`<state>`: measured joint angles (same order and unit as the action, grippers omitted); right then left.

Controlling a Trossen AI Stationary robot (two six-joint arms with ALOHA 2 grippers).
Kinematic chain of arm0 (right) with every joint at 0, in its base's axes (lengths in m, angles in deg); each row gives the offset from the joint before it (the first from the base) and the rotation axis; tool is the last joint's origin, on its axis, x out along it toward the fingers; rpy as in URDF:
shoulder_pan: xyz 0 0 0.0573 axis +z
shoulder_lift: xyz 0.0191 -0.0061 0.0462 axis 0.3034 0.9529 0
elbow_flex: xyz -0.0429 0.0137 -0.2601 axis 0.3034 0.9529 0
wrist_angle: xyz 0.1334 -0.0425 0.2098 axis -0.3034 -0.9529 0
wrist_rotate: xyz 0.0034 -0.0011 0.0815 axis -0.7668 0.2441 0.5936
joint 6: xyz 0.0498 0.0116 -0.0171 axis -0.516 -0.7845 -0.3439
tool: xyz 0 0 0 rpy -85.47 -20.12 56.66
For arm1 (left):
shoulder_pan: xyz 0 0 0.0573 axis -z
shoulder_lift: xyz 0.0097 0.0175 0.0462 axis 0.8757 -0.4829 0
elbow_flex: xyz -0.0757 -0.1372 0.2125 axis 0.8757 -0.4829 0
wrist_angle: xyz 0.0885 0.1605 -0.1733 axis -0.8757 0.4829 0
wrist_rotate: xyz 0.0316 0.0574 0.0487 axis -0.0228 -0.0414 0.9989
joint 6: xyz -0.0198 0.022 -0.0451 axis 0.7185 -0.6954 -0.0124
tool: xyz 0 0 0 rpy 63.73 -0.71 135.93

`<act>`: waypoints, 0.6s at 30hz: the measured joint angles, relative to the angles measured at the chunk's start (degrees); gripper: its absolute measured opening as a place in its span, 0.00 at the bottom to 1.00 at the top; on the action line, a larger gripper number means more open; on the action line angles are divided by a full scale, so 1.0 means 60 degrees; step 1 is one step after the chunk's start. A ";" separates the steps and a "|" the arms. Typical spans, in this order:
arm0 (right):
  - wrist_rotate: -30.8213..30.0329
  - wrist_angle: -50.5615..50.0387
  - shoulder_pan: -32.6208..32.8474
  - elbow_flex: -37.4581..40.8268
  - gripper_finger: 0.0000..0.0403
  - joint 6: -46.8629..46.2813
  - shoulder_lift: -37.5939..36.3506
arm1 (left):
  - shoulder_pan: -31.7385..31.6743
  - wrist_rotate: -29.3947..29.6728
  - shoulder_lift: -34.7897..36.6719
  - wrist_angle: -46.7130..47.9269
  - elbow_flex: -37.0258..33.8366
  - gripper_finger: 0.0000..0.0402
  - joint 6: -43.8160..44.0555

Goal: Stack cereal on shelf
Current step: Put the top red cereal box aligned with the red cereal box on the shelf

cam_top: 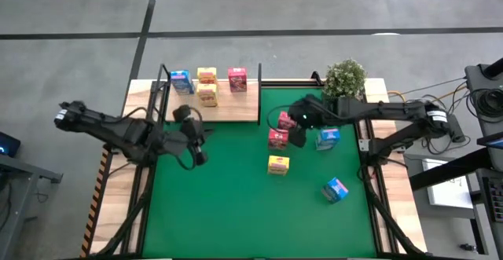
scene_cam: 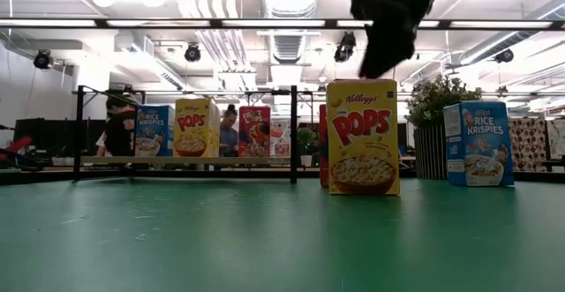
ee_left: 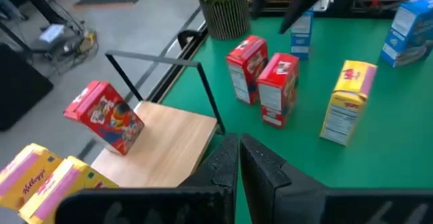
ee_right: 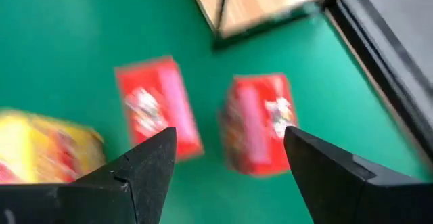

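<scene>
The light-wood shelf (cam_top: 236, 107) stands at the mat's far left. Standing on it are a blue box (cam_top: 181, 82), two yellow boxes (cam_top: 207, 75) (cam_top: 207, 95) and a pink box (cam_top: 237, 79). On the green mat stand two pink boxes (cam_top: 287, 121) (cam_top: 277, 139), a yellow box (cam_top: 278, 165) and two blue boxes (cam_top: 328, 137) (cam_top: 336, 189). My right gripper (cam_top: 299, 132) is open and empty, raised over the two pink boxes (ee_right: 159, 105) (ee_right: 260, 119); the low view (scene_cam: 384, 36) shows it just above the boxes. My left gripper (cam_top: 198, 144) is shut and empty, just in front of the shelf's near edge (ee_left: 238, 160).
A potted plant (cam_top: 344, 78) stands at the mat's far edge, right of the shelf. The shelf's thin black posts (ee_left: 206, 95) rise at its ends. Open green mat (cam_top: 220, 205) lies toward the near edge. A person (scene_cam: 116, 124) shows in the room behind.
</scene>
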<state>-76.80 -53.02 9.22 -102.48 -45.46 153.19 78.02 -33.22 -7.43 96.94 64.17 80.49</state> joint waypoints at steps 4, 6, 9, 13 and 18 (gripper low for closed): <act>0.0652 -0.0459 -0.0698 -0.0085 0.65 0.1694 0.0332 | 0.0565 0.0644 -0.0132 -0.0004 0.0000 0.00 0.0092; 0.0960 -0.0377 -0.0991 -0.0074 0.65 0.1960 0.0358 | 0.0658 0.0733 -0.0182 -0.0004 0.0000 0.00 0.0092; 0.1283 -0.0260 -0.1196 0.0015 0.65 0.2050 0.0345 | 0.0676 0.0741 -0.0222 -0.0003 0.0000 0.00 0.0092; 0.1292 0.0235 -0.1269 0.0331 0.65 0.2358 0.0263 | 0.0676 0.0743 -0.0235 0.0004 0.0000 0.00 0.0000; 0.0342 0.1059 -0.1287 0.0909 0.65 0.2818 0.0454 | 0.0676 0.0752 -0.0235 0.0040 0.0000 0.00 -0.0016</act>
<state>-74.74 -46.67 1.50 -97.02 -28.56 155.92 82.07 -28.71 -8.84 97.18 64.17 80.40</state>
